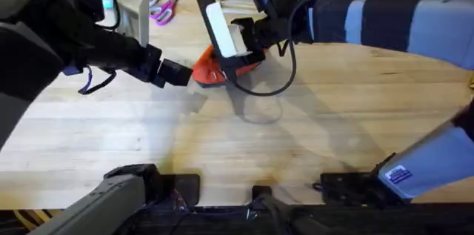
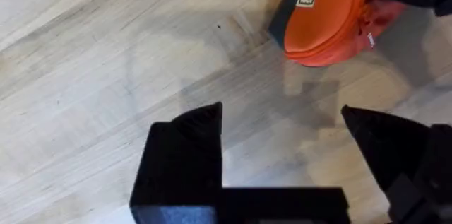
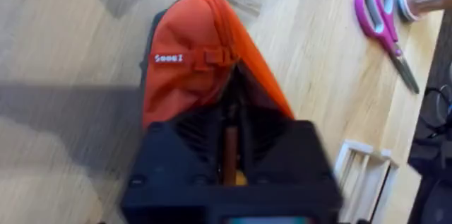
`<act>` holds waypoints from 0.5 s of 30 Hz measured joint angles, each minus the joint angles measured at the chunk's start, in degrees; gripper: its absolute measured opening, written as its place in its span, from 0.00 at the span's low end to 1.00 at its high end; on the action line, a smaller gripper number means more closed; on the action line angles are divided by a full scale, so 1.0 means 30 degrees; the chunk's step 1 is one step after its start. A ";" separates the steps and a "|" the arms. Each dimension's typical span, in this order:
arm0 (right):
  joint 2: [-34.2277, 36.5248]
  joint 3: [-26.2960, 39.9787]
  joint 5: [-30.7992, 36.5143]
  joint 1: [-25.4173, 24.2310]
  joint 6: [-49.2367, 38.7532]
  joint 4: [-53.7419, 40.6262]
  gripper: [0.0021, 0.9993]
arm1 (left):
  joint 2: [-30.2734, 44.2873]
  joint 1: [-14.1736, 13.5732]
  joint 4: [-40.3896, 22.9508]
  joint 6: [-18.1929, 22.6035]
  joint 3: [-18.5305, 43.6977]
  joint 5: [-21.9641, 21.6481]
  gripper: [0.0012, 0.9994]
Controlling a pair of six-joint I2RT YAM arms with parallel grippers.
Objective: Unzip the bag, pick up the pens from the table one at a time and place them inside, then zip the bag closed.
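We are seeing the bag (image 1: pixel 209 70) lying on the table (image 1: pixel 244 146) at 12 o'clock. The right gripper (image 3: pixel 229 160) is pinching a pen (image 3: pixel 230 155) inside it; the left gripper (image 2: pixel 282 121) is hovering wide apart, empty, at the bag's 9 o'clock.

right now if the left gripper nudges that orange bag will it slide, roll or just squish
Probably squish first: the bag is soft fabric, already bulging and creased where the right gripper is at its opening. On the smooth wooden table it may then slide. Rolling seems unlikely, since it lies flattish.
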 joint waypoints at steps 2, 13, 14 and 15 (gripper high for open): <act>0.0041 0.0000 0.0056 0.0092 -0.0039 0.0071 0.46 | 0.0000 0.0000 0.0000 0.0000 0.0000 0.0000 0.99; -0.0241 0.0058 0.0056 0.0099 0.0323 -0.0073 1.00 | 0.0000 0.0000 0.0000 0.0000 0.0000 0.0000 0.99; -0.0415 0.0058 0.0054 0.0084 0.0545 -0.0189 1.00 | 0.0000 0.0000 0.0000 0.0000 0.0000 -0.0002 0.99; -0.0630 0.0058 0.0042 0.0070 0.0860 -0.0264 1.00 | 0.0000 0.0000 0.0000 0.0000 0.0000 0.0000 0.99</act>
